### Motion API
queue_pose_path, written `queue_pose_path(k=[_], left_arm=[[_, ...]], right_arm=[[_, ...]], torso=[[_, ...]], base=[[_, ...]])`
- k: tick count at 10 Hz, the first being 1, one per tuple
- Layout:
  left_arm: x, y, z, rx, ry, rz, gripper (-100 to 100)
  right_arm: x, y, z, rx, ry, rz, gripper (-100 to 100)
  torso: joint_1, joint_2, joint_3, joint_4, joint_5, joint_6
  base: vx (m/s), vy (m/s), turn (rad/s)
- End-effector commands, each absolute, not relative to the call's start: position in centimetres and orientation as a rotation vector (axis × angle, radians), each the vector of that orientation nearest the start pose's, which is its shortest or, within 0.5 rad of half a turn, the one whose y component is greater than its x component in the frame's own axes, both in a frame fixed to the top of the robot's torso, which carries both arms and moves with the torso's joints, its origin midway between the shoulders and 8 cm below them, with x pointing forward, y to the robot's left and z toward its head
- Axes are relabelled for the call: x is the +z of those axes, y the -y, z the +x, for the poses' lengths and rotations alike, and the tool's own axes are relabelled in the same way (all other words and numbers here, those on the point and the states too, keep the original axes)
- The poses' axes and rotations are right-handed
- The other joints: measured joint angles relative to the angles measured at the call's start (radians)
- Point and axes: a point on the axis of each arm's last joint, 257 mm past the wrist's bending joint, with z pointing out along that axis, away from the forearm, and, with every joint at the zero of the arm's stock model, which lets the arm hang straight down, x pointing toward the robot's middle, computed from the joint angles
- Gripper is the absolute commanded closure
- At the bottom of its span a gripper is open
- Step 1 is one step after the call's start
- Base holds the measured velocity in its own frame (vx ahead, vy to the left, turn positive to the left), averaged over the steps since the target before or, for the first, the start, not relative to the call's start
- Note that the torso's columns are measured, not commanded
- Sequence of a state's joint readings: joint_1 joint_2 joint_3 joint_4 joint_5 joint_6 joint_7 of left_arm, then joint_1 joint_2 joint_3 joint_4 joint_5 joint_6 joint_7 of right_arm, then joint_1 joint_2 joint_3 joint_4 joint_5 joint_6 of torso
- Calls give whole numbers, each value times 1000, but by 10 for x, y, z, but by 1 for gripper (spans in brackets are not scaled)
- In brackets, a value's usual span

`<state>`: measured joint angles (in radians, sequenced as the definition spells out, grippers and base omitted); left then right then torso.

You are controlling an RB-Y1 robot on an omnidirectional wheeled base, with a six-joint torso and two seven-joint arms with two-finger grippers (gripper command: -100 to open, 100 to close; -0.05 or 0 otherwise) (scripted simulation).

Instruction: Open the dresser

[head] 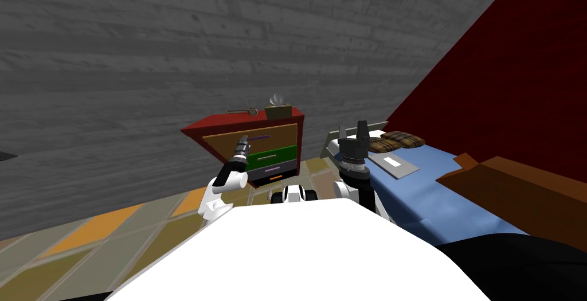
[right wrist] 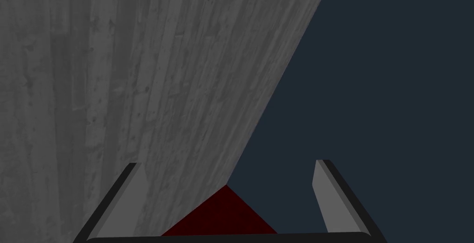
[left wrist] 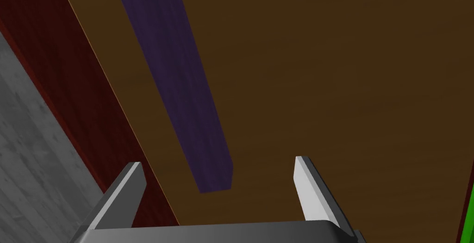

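The dresser [head: 202,130] is dark red and stands against the grey wall. Its top drawer [head: 275,130] has a brown front with a purple bar handle [head: 259,137]. Below it are a green drawer [head: 275,155] and a grey one [head: 281,169]. My left gripper [head: 243,140] is at the top drawer front, by the handle's left end. In the left wrist view the left gripper [left wrist: 216,161] is open, and the end of the purple handle [left wrist: 185,92] lies between its fingers [left wrist: 308,184] without touching them. My right gripper [head: 355,128] is raised beside the bed, and the right gripper [right wrist: 227,164] is open and empty.
A tissue box [head: 277,110] and a small object [head: 241,110] lie on the dresser top. To the right stands a bed [head: 424,183] with a blue cover and plaid pillows [head: 395,141], then a brown piece of furniture [head: 516,191]. The tiled floor [head: 103,240] spreads out to the left.
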<state>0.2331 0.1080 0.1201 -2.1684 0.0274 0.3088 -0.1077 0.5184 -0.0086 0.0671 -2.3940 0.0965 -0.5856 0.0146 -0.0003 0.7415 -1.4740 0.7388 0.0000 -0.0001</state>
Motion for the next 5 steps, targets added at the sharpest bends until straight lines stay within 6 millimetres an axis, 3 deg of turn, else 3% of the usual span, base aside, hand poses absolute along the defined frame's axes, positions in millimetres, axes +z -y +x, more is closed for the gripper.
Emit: queue_pose_path(k=[1, 5], left_arm=[[-102, -324, 464, -959, -1146, -1067, 100], [-99, -321, 459, -964, -1149, -1064, 100]], right_arm=[[81, 239, 306, 1328, -548, 448, 0], [81, 239, 306, 1328, -548, 448, 0]], torso=[[-1, 0, 0, 0, 0, 0], [2, -3, -1, -1, 0, -1]], base=[[-82, -34, 25], [-170, -33, 13]])
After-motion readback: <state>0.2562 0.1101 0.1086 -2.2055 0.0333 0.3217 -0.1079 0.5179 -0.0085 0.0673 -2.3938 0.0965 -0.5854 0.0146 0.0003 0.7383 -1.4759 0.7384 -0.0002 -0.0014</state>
